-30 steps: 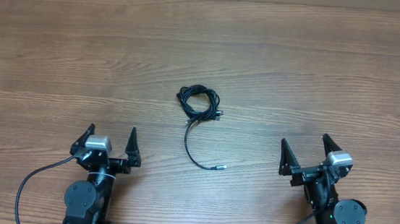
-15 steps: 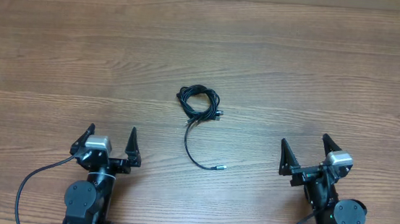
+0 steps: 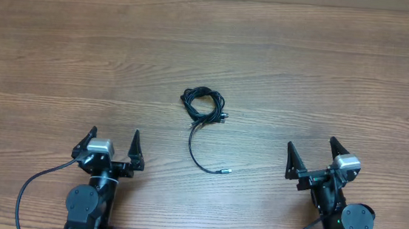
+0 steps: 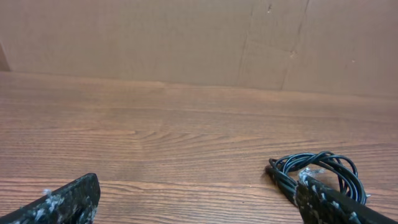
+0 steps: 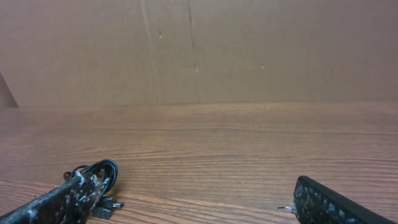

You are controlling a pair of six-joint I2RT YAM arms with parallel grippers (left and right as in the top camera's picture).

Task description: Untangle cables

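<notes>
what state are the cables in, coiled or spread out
Mostly coiled: the cables form a tight knot, one loose tail curving away from it.

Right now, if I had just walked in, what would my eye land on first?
A small knot of thin black cables lies alone in the middle of the brown wood-grain table. One loose strand curls toward the robot and ends in a silvery plug. Near the front edge, the black left claw and right claw sit on either side, both wide open and touching nothing.
</notes>
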